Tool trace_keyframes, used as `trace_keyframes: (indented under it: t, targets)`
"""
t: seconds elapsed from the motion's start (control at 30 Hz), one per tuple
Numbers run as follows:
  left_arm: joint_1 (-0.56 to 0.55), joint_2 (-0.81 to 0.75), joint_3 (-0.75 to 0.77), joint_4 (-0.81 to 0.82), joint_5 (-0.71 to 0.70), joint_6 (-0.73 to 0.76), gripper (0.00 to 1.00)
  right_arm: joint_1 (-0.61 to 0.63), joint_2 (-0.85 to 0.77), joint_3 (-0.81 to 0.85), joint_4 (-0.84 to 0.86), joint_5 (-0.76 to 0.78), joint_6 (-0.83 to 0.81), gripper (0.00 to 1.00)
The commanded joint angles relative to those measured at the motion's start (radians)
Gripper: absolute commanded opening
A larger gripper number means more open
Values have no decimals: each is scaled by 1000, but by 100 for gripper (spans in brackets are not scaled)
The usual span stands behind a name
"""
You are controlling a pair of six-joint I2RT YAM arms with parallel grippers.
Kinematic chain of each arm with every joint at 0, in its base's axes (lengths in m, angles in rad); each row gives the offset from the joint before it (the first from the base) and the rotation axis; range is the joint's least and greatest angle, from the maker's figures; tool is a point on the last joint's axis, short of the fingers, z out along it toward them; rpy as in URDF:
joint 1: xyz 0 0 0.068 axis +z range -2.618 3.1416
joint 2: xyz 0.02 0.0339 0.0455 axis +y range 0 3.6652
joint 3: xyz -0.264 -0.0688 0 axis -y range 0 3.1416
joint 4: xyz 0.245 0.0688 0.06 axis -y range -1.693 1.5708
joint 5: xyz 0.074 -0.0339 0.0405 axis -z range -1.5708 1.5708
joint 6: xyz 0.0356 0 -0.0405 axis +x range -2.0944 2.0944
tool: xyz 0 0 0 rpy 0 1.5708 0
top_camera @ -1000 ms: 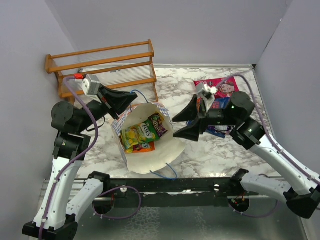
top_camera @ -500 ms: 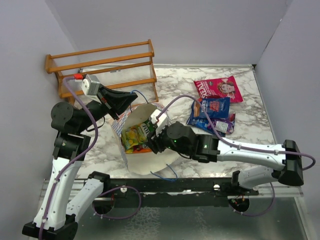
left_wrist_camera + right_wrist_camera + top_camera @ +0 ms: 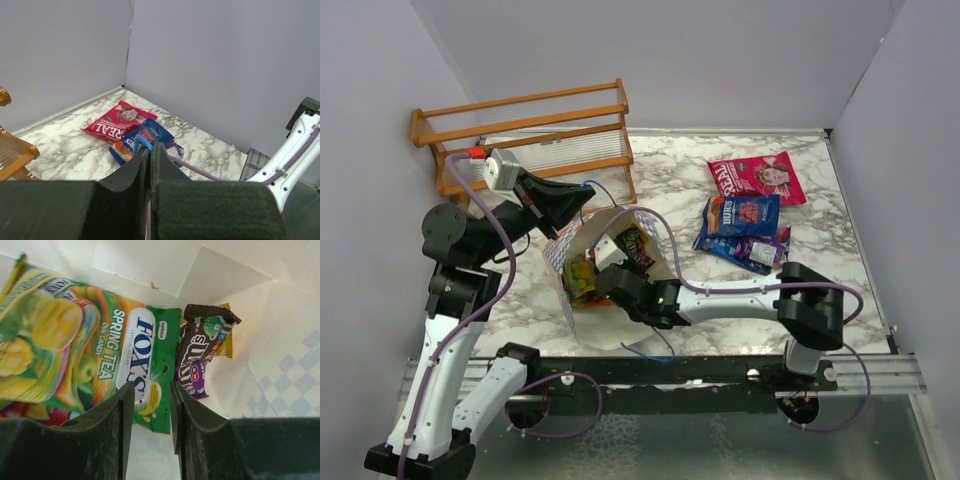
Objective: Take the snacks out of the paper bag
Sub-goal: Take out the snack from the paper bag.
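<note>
The right gripper (image 3: 150,385) sits deep inside the paper bag (image 3: 620,328), its jaws a narrow slot apart and straddling the lower edge of the green candy pack (image 3: 125,335). The brown-and-purple pack (image 3: 200,355) is at its 1 o'clock, and no squeeze on either wrapper shows. The left gripper (image 3: 150,150) has its jaws pressed flat together at the bag's 11 o'clock rim, though I cannot tell whether paper is pinched between them. The pink packet (image 3: 760,178), blue packet (image 3: 745,213) and dark purple packet (image 3: 767,250) lie on the marble table (image 3: 690,160) at the bag's 2 o'clock.
</note>
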Motion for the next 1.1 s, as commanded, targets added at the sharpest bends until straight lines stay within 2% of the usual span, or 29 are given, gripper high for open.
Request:
trace_keyframes:
  t: [0.0, 0.17, 0.3, 0.5, 0.57, 0.7, 0.77, 0.9, 1.07]
  targets:
    - [-1, -11, 29, 32, -7, -13, 0, 0, 66, 61, 122, 185, -29, 34]
    - [-1, -16, 35, 37, 2, -22, 0, -42, 114, 98, 117, 145, 18, 35]
    - [-1, -25, 29, 42, 6, -29, 0, -59, 181, 149, 95, 144, 23, 45]
    - [-1, -28, 26, 54, 16, -42, 0, -104, 238, 185, 62, 148, 63, 49]
    - [-1, -30, 27, 54, 18, -43, 0, -106, 249, 184, 73, 153, 50, 56]
    - [-1, -33, 24, 56, 18, -42, 0, -140, 266, 182, 83, 147, 45, 61]
    - [-1, -33, 21, 61, 18, -45, 0, -149, 275, 170, 119, 141, 36, 64]
    - [-1, -31, 16, 58, 17, -44, 0, -170, 300, 172, 172, 87, 36, 63]
    - [-1, -26, 19, 50, 21, -45, 0, -172, 311, 115, 398, -10, -66, 66]
